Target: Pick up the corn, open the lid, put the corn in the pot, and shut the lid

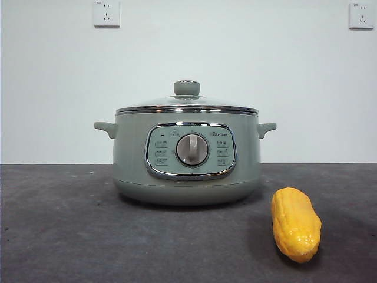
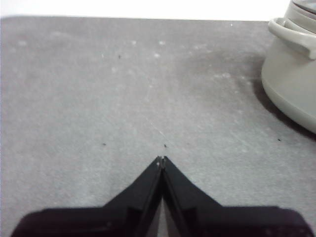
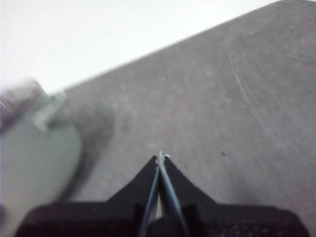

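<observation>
The sage-green pot stands in the middle of the dark table in the front view, its control panel and dial facing me. The glass lid with its green knob sits closed on it. The yellow corn lies on the table in front of the pot, to its right. My left gripper is shut and empty above bare table, with the pot's side and one handle at the frame's edge. My right gripper is shut and empty, with the pot blurred beside it. Neither arm shows in the front view.
A white wall with two sockets stands behind the dark grey table.
</observation>
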You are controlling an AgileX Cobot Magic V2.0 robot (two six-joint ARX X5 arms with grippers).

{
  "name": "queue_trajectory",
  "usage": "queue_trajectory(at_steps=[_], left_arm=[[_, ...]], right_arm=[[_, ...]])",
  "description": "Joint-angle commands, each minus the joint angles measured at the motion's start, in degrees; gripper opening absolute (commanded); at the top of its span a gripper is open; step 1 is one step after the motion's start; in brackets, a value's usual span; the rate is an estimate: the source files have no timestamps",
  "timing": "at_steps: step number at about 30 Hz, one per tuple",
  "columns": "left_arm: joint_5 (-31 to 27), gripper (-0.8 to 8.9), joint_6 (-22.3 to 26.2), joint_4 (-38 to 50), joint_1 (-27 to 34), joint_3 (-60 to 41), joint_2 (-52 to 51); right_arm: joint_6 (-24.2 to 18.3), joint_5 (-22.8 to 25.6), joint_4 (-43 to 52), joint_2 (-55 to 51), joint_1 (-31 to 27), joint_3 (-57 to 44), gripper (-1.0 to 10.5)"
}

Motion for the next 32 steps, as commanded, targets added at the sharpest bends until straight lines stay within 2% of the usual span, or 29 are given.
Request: queue_trajectory(at_steps=[1, 5, 9, 13, 16, 19, 24, 29, 32], left_arm=[[1.66, -0.06, -2.14, 0.63, 0.0, 2.51, 2.29], [5.4, -0.06, -3.96, 0.59, 0.0, 6.54, 7.17], [10.32, -0.05, -4.68, 0.09, 0.0, 11.47, 12.37], [22.53, -0.04, -6.21, -4.15, 0.0, 17.51, 16.79], [30.34, -0.04, -8.44, -5.84, 0.0, 20.65, 19.56], [38.32, -0.05, -9.99, -6.08, -0.02, 23.47, 22.14], [41.9, -0.06, -9.18, -11.04, -0.55, 29.46, 26.34], [41.7, -0.06, -6.54, -16.76, -2.58, 35.5, 29.57], [41.68, -0.06, -5.62, -18.86, -4.42, 38.07, 31.08]], right_arm=[[4.68, -0.52, -0.81, 1.38, -0.04, 3.89, -0.1], [5.38, -2.21, -3.74, 5.11, -0.04, 9.75, -0.1], [5.35, -5.84, -8.2, 9.18, -0.04, 15.67, -0.1], [5.68, -12.13, -13.84, 12.66, -0.04, 21.79, 0.0], [8.9, -15.91, -15.89, 14.23, -0.04, 24.83, 0.0], [9.64, -21.44, -16.13, 15.91, -0.04, 26.91, 0.0], [9.31, -29.86, -20.63, 22.29, 0.0, 30.67, 0.1], [5.29, -31.17, -31.54, 31.95, 0.11, 35.36, 2.2], [2.91, -31.47, -35.23, 38.03, 1.6, 37.77, 3.9]])
